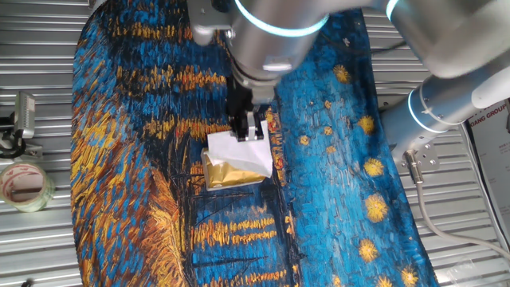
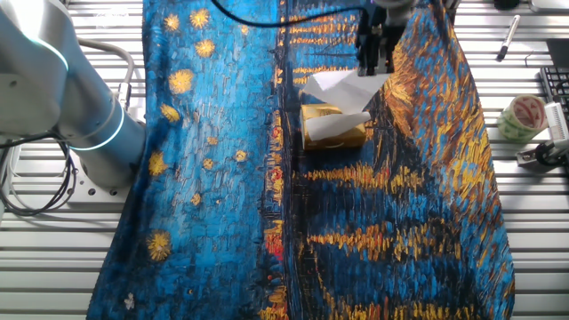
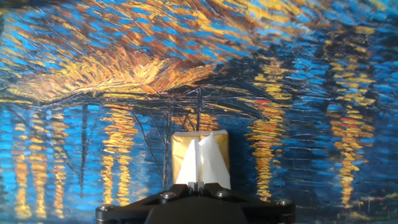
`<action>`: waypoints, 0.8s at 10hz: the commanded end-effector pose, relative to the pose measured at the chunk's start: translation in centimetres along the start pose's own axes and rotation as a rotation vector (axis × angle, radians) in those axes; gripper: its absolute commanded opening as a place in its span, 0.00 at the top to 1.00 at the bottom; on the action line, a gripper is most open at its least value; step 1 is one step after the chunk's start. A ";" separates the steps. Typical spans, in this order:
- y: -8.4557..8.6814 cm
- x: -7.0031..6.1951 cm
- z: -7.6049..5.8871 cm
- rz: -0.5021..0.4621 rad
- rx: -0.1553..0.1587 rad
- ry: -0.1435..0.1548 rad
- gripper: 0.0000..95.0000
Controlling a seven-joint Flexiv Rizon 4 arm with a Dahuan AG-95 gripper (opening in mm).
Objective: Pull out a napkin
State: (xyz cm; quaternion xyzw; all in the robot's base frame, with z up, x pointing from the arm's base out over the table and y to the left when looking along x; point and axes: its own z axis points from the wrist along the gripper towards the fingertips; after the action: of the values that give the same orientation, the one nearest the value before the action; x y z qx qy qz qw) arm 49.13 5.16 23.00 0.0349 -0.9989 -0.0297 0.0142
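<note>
**Napkin pinched, pack below the jaws**

I see the gripper (image 1: 248,131) hanging over the painted cloth (image 1: 119,159), fingers pointing down. The napkin (image 1: 239,151) runs from the jaws down to the gold pack (image 1: 231,173), which lies flat on the cloth just below and in front of them. That layout makes sense to me: the pack rests with its slot facing up, so a grip from above can draw the sheet straight out.

In the hand view the jaws are closed to a narrow gap on the napkin (image 3: 200,163), whose folded white sheet rises to a ridge right between them, with the pack (image 3: 179,149) showing just beyond. The other fixed view shows the sheet (image 2: 342,86) spread out under the gripper (image 2: 374,64) and still trailing onto the pack (image 2: 333,132), so I judge it only partly drawn. I cannot tell whether its lower edge is free of the slot.

A tape roll (image 1: 25,185) sits well off to one side of the jaws, clear of the work.
</note>
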 end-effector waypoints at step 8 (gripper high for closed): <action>-3.7 1.9 0.3 -0.052 -0.039 -0.014 1.00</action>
State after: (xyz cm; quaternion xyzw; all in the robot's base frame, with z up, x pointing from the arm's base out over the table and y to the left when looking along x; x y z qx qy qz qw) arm 47.58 1.14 22.51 0.0620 -0.9967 -0.0508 0.0103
